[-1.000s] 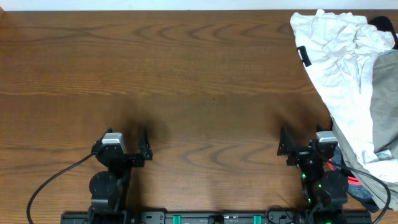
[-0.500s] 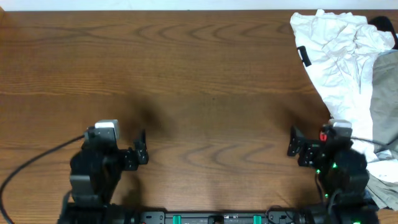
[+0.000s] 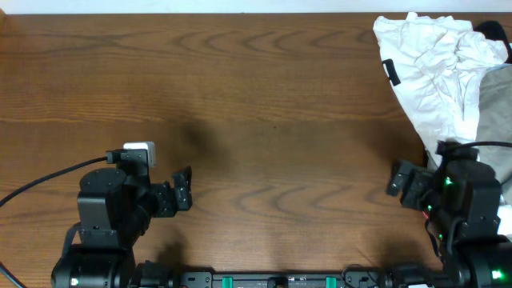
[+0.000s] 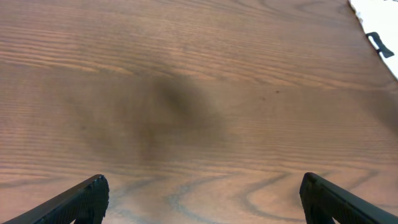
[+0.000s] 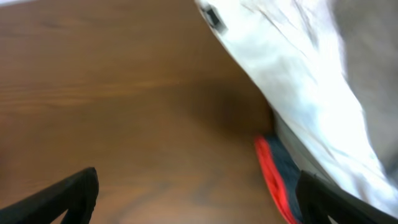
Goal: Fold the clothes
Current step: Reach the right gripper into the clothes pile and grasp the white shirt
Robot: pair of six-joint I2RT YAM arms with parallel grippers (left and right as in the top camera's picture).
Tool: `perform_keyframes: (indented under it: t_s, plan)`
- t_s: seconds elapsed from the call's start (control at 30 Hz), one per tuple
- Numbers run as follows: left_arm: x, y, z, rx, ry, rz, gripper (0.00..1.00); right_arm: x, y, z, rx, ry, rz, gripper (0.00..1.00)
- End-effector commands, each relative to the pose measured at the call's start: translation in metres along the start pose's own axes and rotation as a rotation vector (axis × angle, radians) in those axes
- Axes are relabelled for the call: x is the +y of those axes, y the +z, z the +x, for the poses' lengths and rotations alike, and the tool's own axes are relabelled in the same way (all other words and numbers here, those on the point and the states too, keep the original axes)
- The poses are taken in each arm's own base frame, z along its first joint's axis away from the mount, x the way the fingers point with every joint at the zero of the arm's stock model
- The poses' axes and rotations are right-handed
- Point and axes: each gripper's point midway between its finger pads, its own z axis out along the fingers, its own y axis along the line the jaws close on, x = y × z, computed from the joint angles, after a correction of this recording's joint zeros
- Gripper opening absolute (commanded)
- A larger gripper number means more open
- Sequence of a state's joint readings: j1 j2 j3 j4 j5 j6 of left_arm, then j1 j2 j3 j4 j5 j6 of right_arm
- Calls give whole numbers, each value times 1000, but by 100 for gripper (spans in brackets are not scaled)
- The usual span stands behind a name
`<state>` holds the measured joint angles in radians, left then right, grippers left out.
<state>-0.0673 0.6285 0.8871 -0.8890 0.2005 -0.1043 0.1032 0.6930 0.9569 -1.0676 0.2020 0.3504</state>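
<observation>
Overhead, the white garment (image 3: 432, 72) sits heaped at the far right corner of the counter (image 3: 264, 96). Its long axis runs far to near down the right edge, with the dark label (image 3: 390, 72) on its left side and khaki trousers (image 3: 492, 112) beside it. The left gripper (image 3: 184, 190) has its fingers spread wide, nothing between them. The right gripper (image 3: 399, 179) is just as wide and empty. Since a second ago the right arm has swung rightward, high above the pile's edge.
</observation>
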Motion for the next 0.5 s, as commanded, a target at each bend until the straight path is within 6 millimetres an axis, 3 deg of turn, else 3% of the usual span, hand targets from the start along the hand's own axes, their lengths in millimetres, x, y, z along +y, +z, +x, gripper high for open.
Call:
perform_keyframes:
  t_s: [0.0,0.13,0.47]
  plan:
    - [-5,-4,-7,-17,-9,22,98,-48,-1,3,-10,242,272,99]
    - [-5,-4,-7,-17,-9,22,98,-80,-6,23,36,410,436,99]
    - [-5,-4,-7,-17,-12,22,98,-112,-6,28,74,488,571,99]
